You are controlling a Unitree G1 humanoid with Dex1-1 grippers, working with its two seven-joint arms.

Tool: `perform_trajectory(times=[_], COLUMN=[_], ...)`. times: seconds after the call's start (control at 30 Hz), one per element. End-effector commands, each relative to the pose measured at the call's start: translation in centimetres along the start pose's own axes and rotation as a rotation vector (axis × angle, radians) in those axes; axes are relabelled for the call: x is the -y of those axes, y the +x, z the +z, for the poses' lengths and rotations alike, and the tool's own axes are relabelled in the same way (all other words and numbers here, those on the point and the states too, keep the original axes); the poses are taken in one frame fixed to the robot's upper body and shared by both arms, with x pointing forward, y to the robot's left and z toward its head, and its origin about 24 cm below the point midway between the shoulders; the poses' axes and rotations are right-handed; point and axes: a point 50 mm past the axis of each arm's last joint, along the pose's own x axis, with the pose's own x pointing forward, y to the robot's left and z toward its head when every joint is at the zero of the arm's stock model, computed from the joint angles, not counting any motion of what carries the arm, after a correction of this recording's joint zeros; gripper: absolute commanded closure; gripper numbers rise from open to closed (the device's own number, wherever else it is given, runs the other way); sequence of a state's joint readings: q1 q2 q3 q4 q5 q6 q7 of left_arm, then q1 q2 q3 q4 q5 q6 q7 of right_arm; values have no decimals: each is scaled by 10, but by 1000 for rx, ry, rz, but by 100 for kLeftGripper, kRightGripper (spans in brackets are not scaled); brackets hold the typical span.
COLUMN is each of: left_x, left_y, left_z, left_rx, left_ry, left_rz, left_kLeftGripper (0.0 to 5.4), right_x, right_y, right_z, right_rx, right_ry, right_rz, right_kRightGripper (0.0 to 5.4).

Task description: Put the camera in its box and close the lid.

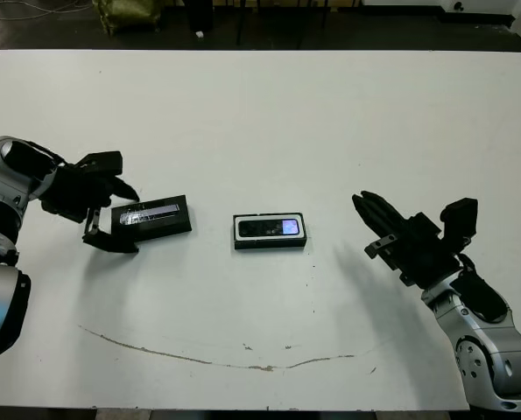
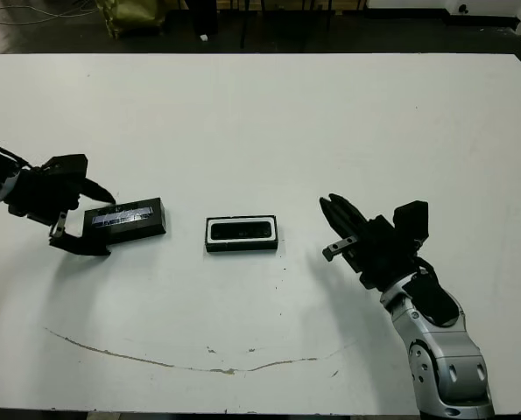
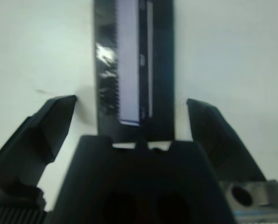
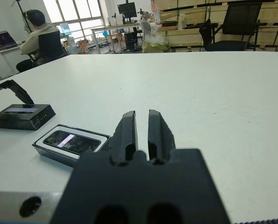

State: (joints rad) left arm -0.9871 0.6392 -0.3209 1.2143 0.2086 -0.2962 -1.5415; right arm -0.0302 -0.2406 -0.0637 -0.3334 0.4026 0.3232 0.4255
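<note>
The camera (image 1: 270, 228), a slim black bar with a bluish screen, lies inside the white-lined box (image 1: 239, 238) at the table's middle. To its left the lid (image 1: 151, 215) lies flat, shiny strip up. My left gripper (image 1: 118, 219) is open and straddles the lid's left end. In the left wrist view its fingers (image 3: 40, 135) stand on either side of the lid (image 3: 134, 70) with a gap on each side. My right gripper (image 1: 365, 208) is shut and holds nothing. It hovers to the right of the box, a hand's width away, fingers pointing past the box toward the table's far side.
A thin brown scratch (image 1: 216, 359) runs along the table near its front edge. Beyond the far edge sit a person (image 4: 36, 28) at a desk, a black office chair (image 4: 232, 23) and other desks.
</note>
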Motion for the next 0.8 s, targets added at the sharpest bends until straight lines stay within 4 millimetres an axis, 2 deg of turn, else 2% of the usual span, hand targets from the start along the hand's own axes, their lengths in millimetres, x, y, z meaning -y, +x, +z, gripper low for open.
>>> perform_trajectory(times=[0.03, 0.3, 0.37, 0.63, 0.8], left_x=[10, 15, 16, 14, 15], left_y=[3, 4, 6, 10, 11], left_z=[-19, -26, -28, -29, -33], left_rx=[-40, -46, -32, -47, -3], left_ry=[-83, -123, -170, -155, -253], left_rz=[-51, -63, -71, -10, 0], left_kLeftGripper=[1, 1, 23, 181, 299], right_x=[3, 4, 4, 4, 5], right_y=[-4, -5, -5, -5, -5], right_z=[-5, -3, -3, -2, -3], right_rx=[-46, -45, -44, -52, -42], right_ry=[-10, -25, -29, -34, -15], right_rz=[-20, -26, -27, -29, -18], right_kRightGripper=[540, 540, 540, 540, 540])
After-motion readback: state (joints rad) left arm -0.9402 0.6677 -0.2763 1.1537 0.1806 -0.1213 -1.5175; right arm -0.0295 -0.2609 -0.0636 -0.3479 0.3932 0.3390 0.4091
